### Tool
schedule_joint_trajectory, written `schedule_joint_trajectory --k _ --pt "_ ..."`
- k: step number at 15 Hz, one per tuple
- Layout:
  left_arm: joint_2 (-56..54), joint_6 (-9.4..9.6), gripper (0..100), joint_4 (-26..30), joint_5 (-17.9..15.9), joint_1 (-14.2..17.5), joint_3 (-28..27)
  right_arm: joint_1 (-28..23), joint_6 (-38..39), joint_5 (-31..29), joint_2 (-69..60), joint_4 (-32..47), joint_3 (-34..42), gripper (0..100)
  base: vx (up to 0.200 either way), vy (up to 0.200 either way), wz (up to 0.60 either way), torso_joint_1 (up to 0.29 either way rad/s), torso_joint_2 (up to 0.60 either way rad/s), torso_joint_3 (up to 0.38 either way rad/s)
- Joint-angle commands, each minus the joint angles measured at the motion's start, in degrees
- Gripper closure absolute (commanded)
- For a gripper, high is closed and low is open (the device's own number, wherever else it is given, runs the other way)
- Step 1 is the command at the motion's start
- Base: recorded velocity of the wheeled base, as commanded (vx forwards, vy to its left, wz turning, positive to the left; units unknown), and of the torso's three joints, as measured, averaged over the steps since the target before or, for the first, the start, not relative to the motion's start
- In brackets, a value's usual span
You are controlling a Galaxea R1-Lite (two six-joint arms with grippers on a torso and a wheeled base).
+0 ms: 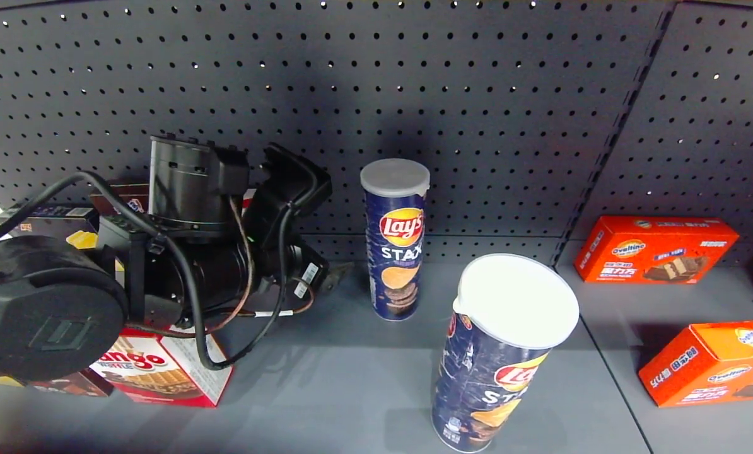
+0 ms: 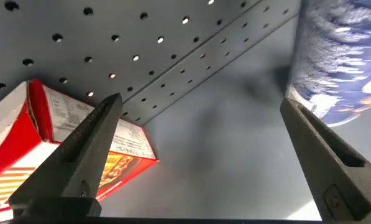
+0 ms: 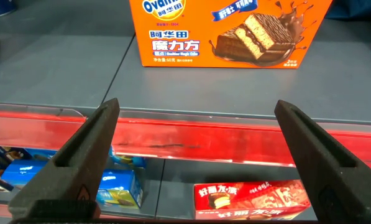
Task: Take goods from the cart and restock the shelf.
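Left gripper (image 2: 199, 99) jaws wide (chip can (image 2: 343, 56) beside).

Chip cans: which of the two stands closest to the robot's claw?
The rear can, by the pegboard wall, beside the open left gripper; the front can stands farther off.

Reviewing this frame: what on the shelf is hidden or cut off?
Head view: the left arm covers much of the wafer box and the dark boxes behind it.
Head view: the near orange box runs off the right edge.
Left wrist view: the chip can is cropped by the edge.
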Motion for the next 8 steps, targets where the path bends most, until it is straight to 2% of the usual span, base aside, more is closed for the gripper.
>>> schedule_joint_trajectory --k 1,6,8 --pt "1.6 -0.08 0 0.1 0.2 -0.2 -1.1 0.0 0.0 0.1 0.1 0.0 0.0 0 0.0 0.0 0.0 0.0 0.0 0.0" --pt "3.3 -0.34 0 0.1 0.5 -1.0 -1.8 0.0 0.0 0.0 0.1 0.0 0.0 0 0.0 0.0 0.0 0.0 0.0 0.0" --pt "5.5 -0.78 0 0.1 1.8 -2.4 -4.2 0.0 0.0 0.1 0.1 0.0 0.0 0 0.0 0.0 0.0 0.0 0.0 0.0"
